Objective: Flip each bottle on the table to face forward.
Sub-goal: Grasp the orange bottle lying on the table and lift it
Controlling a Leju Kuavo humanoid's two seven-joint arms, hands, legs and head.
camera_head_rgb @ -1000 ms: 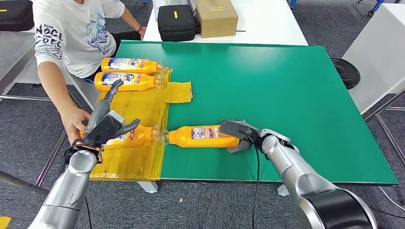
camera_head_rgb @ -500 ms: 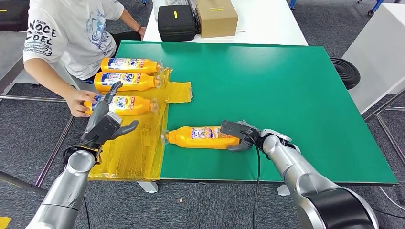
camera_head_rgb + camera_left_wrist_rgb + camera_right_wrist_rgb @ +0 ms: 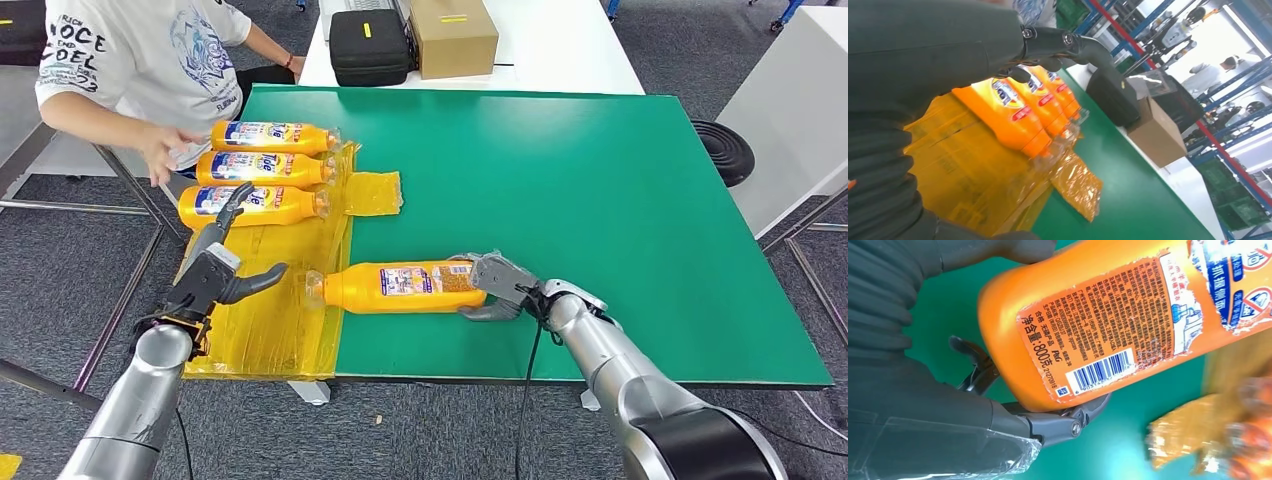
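Right hand [image 3: 497, 285]: I am gripping the base end of the bottle [image 3: 400, 287], held on its side just above the green tabletop [image 3: 600, 200], neck reaching the yellow sheet [image 3: 290, 310]
Left hand [image 3: 215, 270]: I am hovering it over the sheet, fingers spread, holding nothing
Risk: I judge the smooth rounded plastic could be slipping or rolling in my fingers mid-turn; its torn, glossy label is giving little grip
Others: three bottles [image 3: 262, 166] lying side by side on the crinkly sheet; a person's hand [image 3: 165, 150] near them
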